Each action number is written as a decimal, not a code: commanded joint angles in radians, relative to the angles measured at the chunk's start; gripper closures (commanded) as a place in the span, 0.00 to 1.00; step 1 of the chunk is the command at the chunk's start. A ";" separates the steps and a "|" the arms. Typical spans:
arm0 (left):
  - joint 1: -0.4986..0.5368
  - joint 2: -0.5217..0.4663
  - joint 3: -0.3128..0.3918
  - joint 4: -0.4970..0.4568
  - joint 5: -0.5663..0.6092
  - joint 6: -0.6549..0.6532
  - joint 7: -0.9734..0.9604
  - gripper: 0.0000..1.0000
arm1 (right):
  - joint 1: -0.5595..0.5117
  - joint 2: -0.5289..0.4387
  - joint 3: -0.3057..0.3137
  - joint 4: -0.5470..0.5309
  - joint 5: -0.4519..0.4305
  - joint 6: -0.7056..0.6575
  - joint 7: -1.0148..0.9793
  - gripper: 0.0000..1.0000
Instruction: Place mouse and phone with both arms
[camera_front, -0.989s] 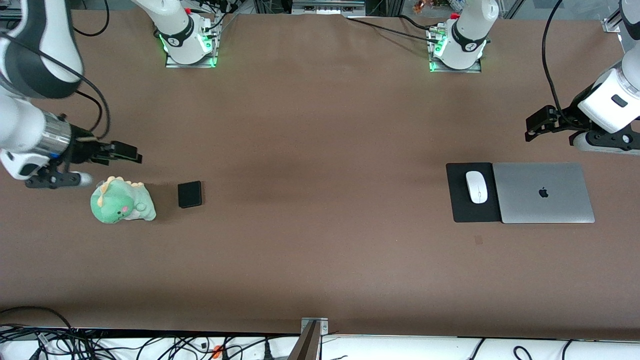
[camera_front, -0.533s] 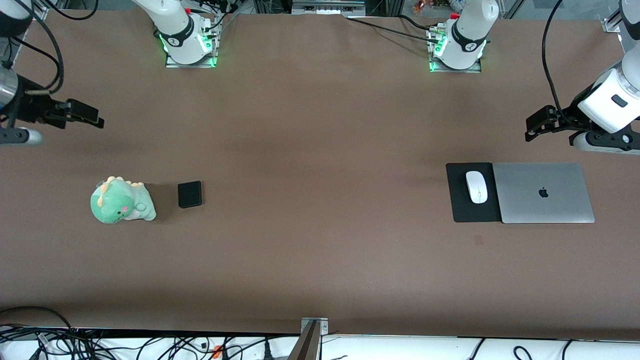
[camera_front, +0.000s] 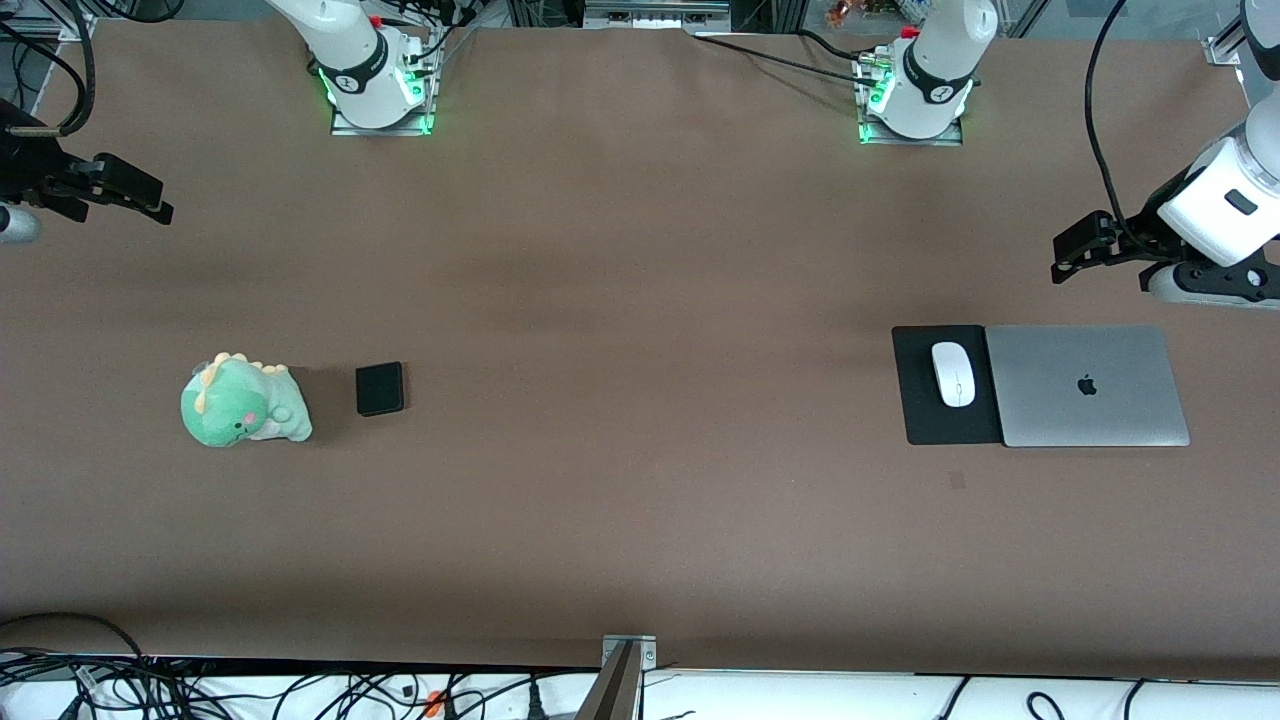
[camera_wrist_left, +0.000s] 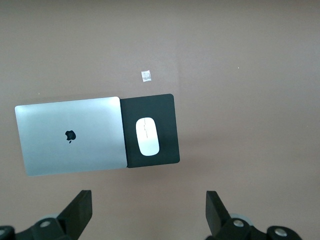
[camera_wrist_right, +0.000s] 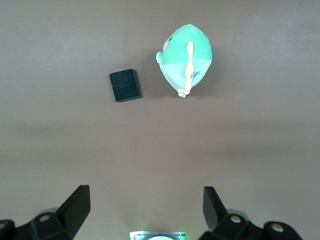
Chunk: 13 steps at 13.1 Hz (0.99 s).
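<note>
The white mouse (camera_front: 953, 373) lies on a black mouse pad (camera_front: 943, 385) beside a silver laptop; it also shows in the left wrist view (camera_wrist_left: 148, 136). The black phone (camera_front: 379, 388) lies flat on the table next to a green plush dinosaur; it also shows in the right wrist view (camera_wrist_right: 124, 85). My left gripper (camera_front: 1072, 252) is open and empty, up over bare table at the left arm's end, with nothing between its fingers (camera_wrist_left: 217, 213). My right gripper (camera_front: 130, 192) is open and empty, high over the table edge at the right arm's end, well away from the phone.
A green plush dinosaur (camera_front: 243, 402) sits beside the phone toward the right arm's end. A closed silver laptop (camera_front: 1088, 385) touches the mouse pad. The two arm bases (camera_front: 378, 85) glow green along the table's back edge. A small mark (camera_front: 957, 481) lies nearer the camera than the pad.
My right arm has pulled up and away from the plush and phone toward the table's corner. The left arm, mouse and phone have not moved.
</note>
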 joint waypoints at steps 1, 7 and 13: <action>0.007 -0.001 -0.002 0.006 -0.025 0.001 0.019 0.00 | -0.021 0.012 0.013 0.074 -0.010 -0.014 -0.006 0.00; 0.008 -0.001 -0.002 0.006 -0.025 0.001 0.017 0.00 | -0.018 0.035 -0.021 0.100 0.003 0.002 0.002 0.00; 0.008 -0.003 -0.002 0.006 -0.025 0.001 0.017 0.00 | -0.015 0.033 -0.015 0.103 0.004 0.011 0.010 0.00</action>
